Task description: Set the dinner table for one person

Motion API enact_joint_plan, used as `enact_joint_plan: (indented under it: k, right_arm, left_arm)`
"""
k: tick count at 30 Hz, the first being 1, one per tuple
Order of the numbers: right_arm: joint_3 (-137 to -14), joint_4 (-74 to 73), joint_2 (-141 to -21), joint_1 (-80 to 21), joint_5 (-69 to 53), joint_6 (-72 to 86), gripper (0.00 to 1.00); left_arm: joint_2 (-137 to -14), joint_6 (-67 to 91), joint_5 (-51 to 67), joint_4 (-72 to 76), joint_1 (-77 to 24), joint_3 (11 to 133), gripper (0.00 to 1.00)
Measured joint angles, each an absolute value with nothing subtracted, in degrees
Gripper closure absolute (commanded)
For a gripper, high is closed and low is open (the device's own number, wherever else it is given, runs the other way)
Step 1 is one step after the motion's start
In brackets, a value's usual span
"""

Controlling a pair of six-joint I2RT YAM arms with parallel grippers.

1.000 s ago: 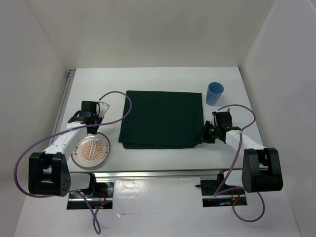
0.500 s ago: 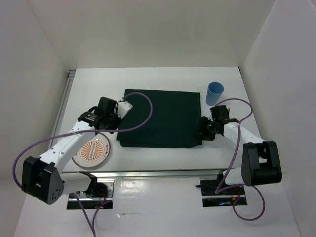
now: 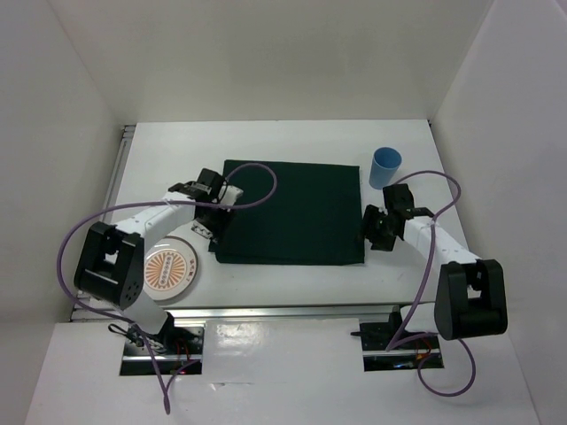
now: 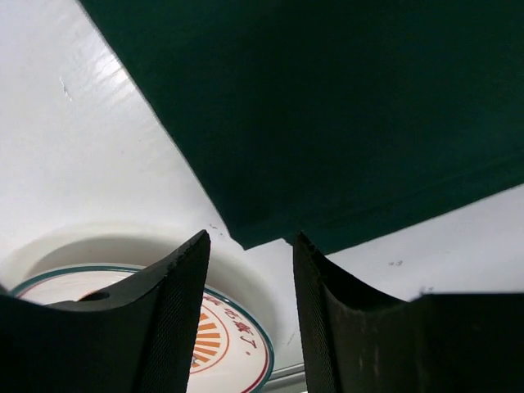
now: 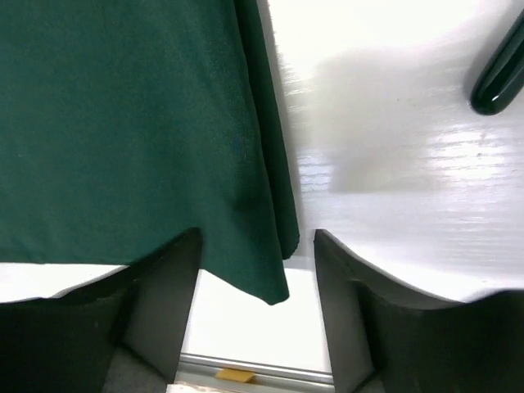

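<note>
The dinner table (image 3: 292,146) is a white top with aluminium rails. A dark green cloth (image 3: 292,212) lies flat on its middle. My left gripper (image 3: 213,235) is open at the cloth's near left corner, and that corner (image 4: 246,237) shows between its fingers (image 4: 176,303). My right gripper (image 3: 372,235) is open at the cloth's near right edge, and the near right corner (image 5: 274,291) hangs between its fingers (image 5: 344,286). A white plate (image 3: 168,270) with an orange sunburst lies left of the cloth and shows in the left wrist view (image 4: 221,336). A blue cup (image 3: 385,166) stands upright at the cloth's far right corner.
The table's front rail (image 3: 283,310) runs just in front of the cloth and plate. A dark glossy rounded object (image 5: 499,78) shows at the top right of the right wrist view. White walls enclose the table on three sides.
My left arm has swung right from above the plate to the cloth's near left corner. My right gripper has shifted slightly along the cloth's right edge. The cloth lies a little straighter.
</note>
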State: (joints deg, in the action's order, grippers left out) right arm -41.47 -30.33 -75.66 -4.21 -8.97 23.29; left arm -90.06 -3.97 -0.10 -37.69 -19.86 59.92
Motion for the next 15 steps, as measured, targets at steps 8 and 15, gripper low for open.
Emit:
enact_joint_plan:
  k: [8,15]
  right_arm:
    - [-40.88,-30.81,-74.67,-4.38,-10.87,24.32,0.53]
    - [-39.77,-31.14,-74.48,-4.91,-12.93,24.6,0.51]
  left_arm:
    - [-92.88,1.26,4.97,-37.71,-12.82,59.92,0.47]
    - [-96.73,2.0,9.47,-37.76,-12.56,60.03,0.47]
